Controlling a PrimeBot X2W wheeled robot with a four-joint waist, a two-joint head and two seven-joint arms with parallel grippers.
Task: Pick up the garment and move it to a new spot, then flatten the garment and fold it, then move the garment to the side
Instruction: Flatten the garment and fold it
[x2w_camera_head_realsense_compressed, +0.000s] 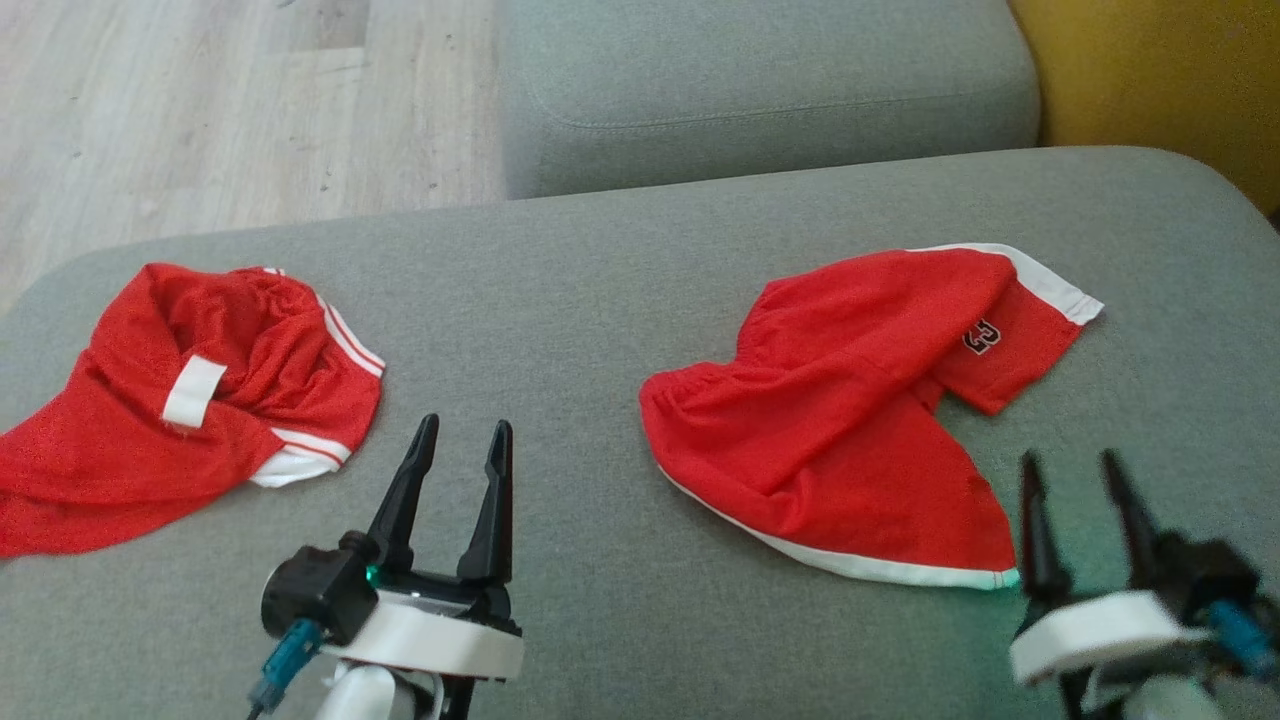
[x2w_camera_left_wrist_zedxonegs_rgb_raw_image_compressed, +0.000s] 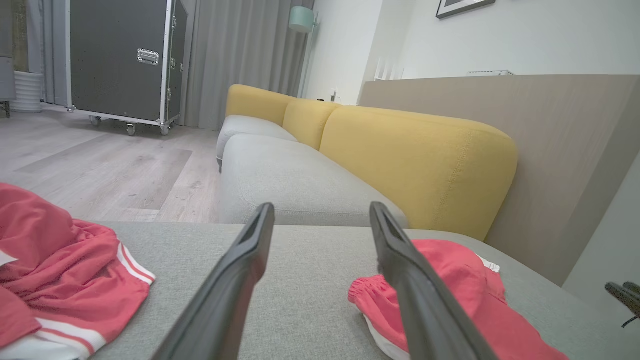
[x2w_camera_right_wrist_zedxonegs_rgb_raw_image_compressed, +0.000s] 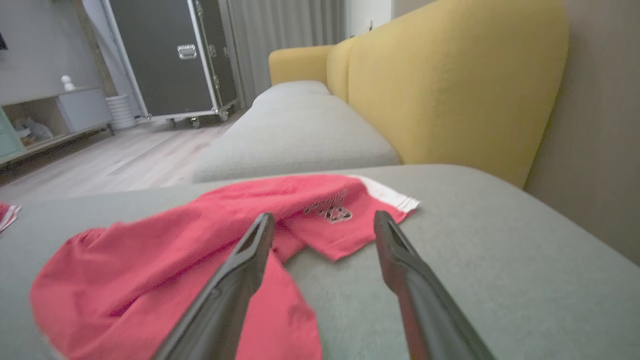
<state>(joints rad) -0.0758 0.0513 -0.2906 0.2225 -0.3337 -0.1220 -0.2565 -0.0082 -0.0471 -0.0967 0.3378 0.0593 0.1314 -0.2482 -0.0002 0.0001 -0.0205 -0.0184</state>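
**1. Position of the work.** The garment (x2w_camera_head_realsense_compressed: 850, 420), a pair of red shorts with white trim, lies at centre right of the head view on the grey cushion (x2w_camera_head_realsense_compressed: 600, 290). Its gathered waistband (x2w_camera_head_realsense_compressed: 700, 385) points toward frame centre. The white hem (x2w_camera_head_realsense_compressed: 870, 567) runs along the lower edge. One leg (x2w_camera_head_realsense_compressed: 1010, 350), marked with a logo (x2w_camera_head_realsense_compressed: 982, 337), lies folded across at the upper right, so the cloth overlaps itself there. A second red garment (x2w_camera_head_realsense_compressed: 190, 400), crumpled, lies at the left edge, well apart from the first.

**2. End effectors.** The left gripper (x2w_camera_head_realsense_compressed: 466, 425) stands at lower centre-left, fingers apart and empty, over bare cushion between the two garments. The right gripper (x2w_camera_head_realsense_compressed: 1068, 460) stands at lower right, fingers apart and empty, just beside the garment's lower right corner. Contact with the cloth cannot be confirmed.

**3. Step in hand.** Judged from the layout, the shorts already lie at a working spot and neither gripper holds them. Flattening appears to be the current step. Folding and moving aside are not yet done.

**4. Next move.** Flattening calls for a grip at opposite edges: the right gripper on the folded leg or hem corner, the left on the waistband. Drawing these apart should remove the overlap. On the folded leg, pinch the top layer only, because thin cloth is likely to bunch against the cushion fabric.
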